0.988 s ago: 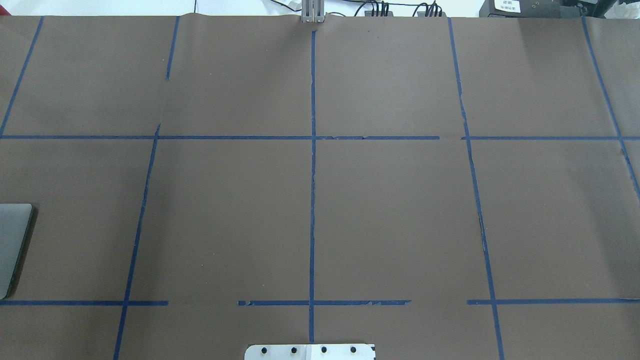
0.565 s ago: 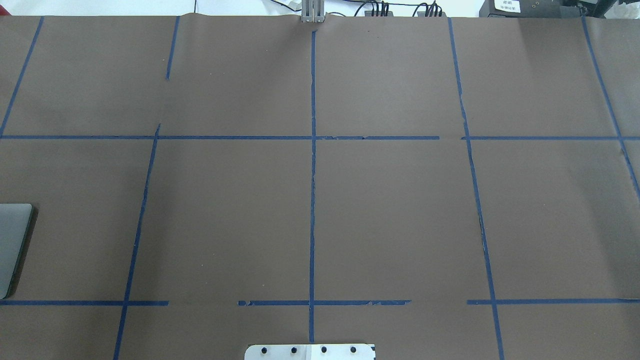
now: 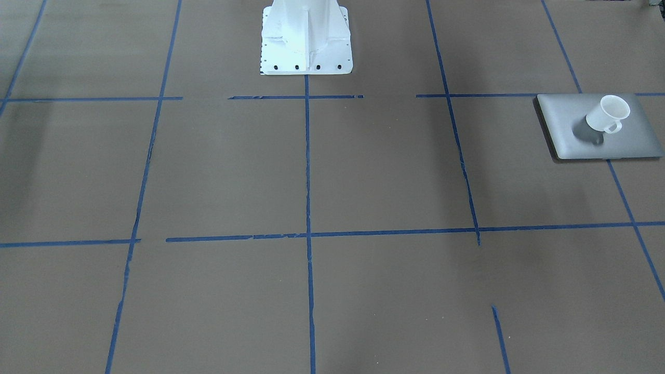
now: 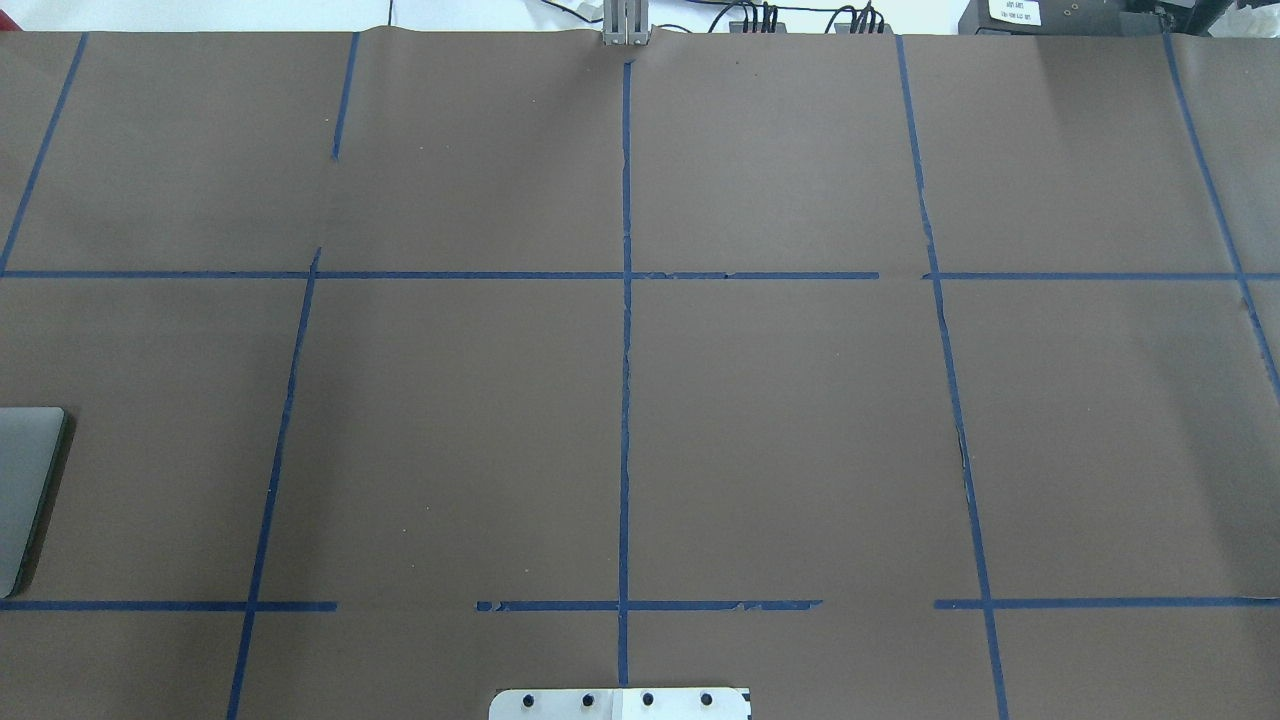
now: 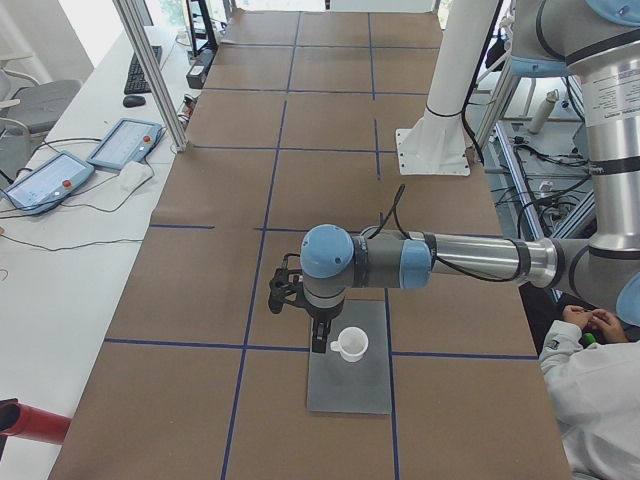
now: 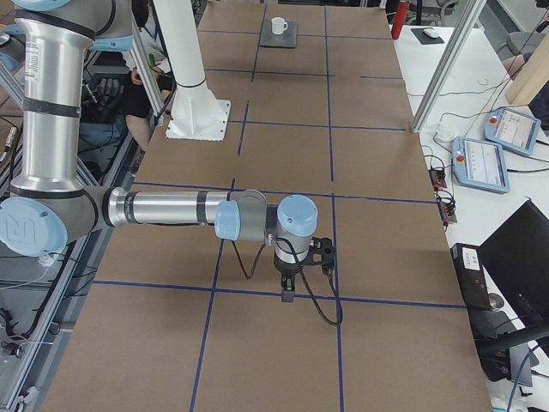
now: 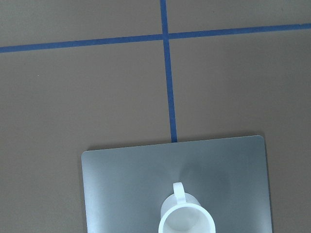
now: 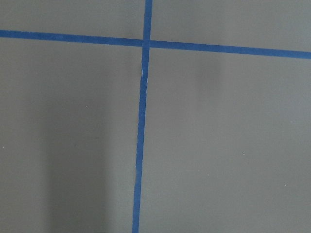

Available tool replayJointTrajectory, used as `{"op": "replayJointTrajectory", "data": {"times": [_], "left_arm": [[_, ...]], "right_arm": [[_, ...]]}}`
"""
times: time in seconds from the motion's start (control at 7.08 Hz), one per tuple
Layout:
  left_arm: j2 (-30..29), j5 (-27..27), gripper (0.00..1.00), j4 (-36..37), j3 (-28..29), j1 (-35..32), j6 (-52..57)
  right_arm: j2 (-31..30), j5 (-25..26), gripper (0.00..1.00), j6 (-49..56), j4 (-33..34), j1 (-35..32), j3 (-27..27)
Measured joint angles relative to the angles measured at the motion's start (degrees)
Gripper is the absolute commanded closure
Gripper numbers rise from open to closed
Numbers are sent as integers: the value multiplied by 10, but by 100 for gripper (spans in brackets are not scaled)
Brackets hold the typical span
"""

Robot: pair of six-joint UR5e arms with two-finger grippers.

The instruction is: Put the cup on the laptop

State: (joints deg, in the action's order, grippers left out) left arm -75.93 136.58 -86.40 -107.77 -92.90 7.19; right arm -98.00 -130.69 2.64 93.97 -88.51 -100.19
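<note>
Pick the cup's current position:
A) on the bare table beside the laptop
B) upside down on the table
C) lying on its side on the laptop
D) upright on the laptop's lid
D: the front-facing view shows the cup standing rim-up on the lid of the laptop.

- The cup [image 3: 607, 114] is plain white.
- The laptop [image 3: 563, 122] is silver-grey.
- The worktop [image 3: 384, 171] is brown, gridded with blue tape lines [image 3: 307, 166].
- The left arm [image 5: 480, 260] is silver with pale blue joints.
</note>
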Motion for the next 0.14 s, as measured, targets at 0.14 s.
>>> {"op": "replayJointTrajectory", "data": {"times": [0.14], "left_arm": [[0,0,0,1,2,0,0]], "right_arm": [[0,0,0,0,0,0,0]]}}
